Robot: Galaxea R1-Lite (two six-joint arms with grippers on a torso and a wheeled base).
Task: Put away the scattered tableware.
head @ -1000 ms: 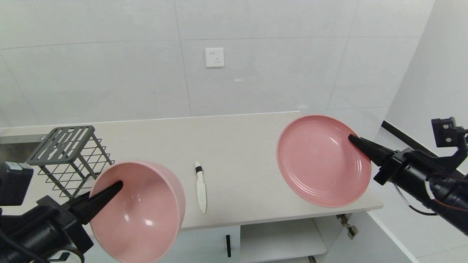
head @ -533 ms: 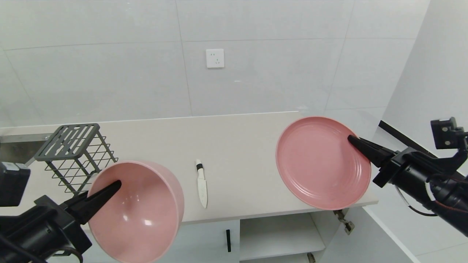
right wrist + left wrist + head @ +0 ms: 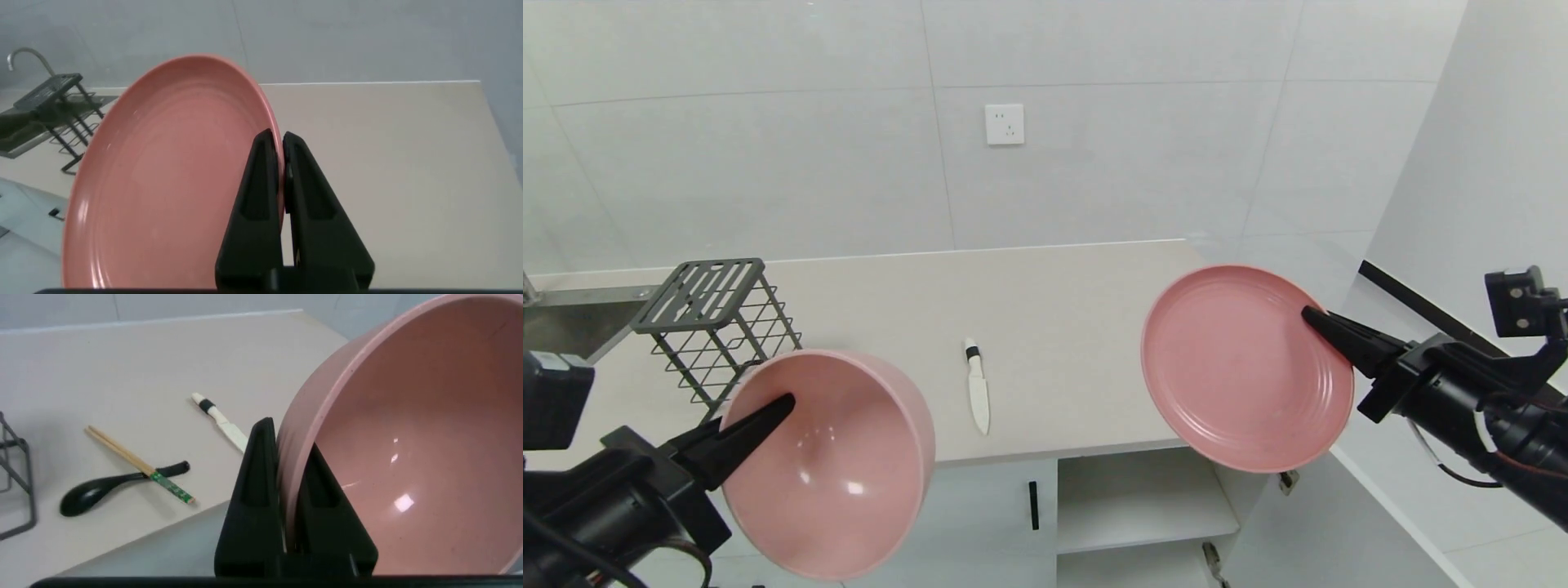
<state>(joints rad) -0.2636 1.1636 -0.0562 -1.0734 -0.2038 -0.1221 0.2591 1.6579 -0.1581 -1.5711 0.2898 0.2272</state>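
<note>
My left gripper (image 3: 768,411) is shut on the rim of a pink bowl (image 3: 837,465), held tilted in the air at the front left of the counter; the wrist view shows the bowl (image 3: 409,449) pinched between the fingers (image 3: 263,469). My right gripper (image 3: 1319,320) is shut on the rim of a pink plate (image 3: 1241,367), held tilted past the counter's right front corner, the plate (image 3: 172,171) clamped at its edge. A white knife (image 3: 977,394) lies on the counter (image 3: 1054,327). A black spoon (image 3: 106,490) and chopsticks (image 3: 139,464) lie beside the knife (image 3: 222,429).
A dark wire utensil rack (image 3: 715,327) stands at the counter's left, with a sink (image 3: 564,322) beyond it. Below the counter an open cabinet shelf (image 3: 1135,506) shows. A wall socket (image 3: 1004,124) is on the tiled wall.
The head view has shifted, so the counter shows farther away and higher. Both grippers still hold the bowl and plate, which now hang more in front of the counter edge.
</note>
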